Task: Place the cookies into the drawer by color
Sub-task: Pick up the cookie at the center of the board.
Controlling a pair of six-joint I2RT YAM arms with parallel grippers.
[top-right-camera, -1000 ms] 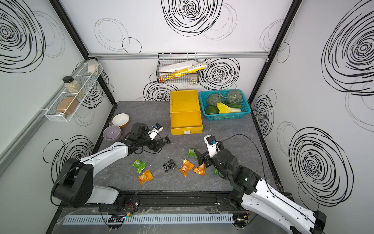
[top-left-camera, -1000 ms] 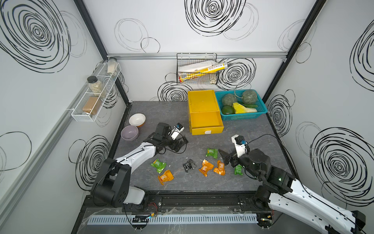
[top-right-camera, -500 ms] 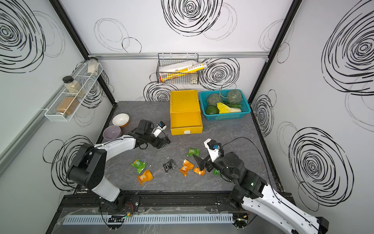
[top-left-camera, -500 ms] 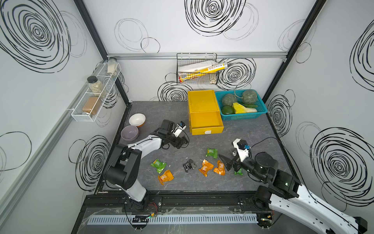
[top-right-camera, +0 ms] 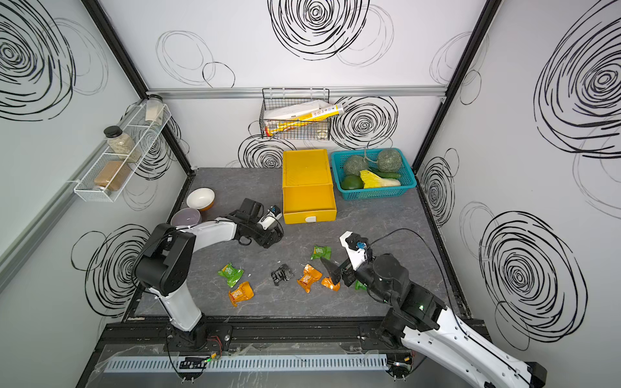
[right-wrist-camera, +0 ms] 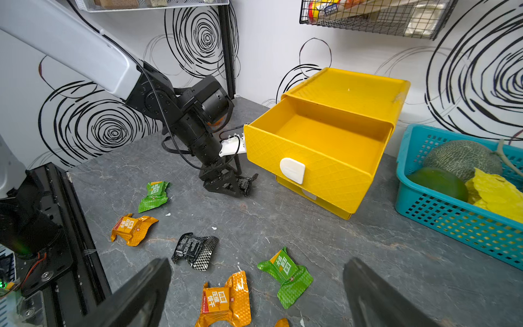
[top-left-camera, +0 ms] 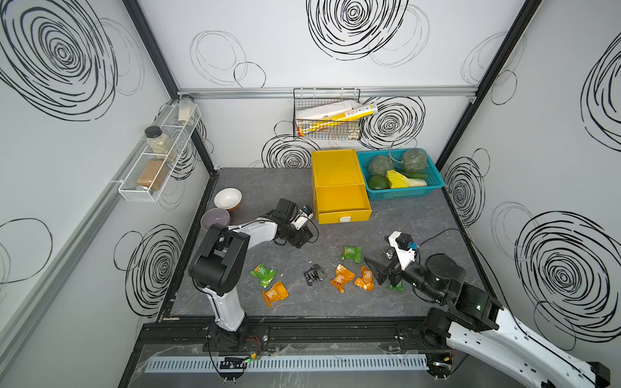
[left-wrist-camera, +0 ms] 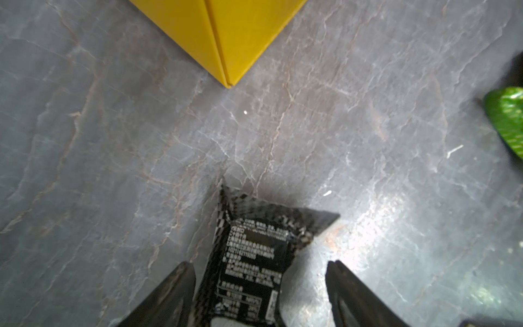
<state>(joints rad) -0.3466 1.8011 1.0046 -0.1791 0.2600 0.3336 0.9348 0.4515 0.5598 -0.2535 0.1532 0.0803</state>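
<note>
Grey tabletop [left-wrist-camera: 113,141], black cookie [left-wrist-camera: 254,254] lengthwise between spread left fingers [left-wrist-camera: 169,297], pointing toward drawer [left-wrist-camera: 240,34], right fingers [right-wrist-camera: 135,297] spread

Teal basket [top-left-camera: 400,194] (vegetables [top-left-camera: 379,165] inside), white bowl [top-left-camera: 228,197], lilac bowl [top-left-camera: 215,217]

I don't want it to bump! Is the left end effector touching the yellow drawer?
Apart. The left wrist view shows a wide stretch of bare gray table between the left end effector and the drawer corner.
</note>
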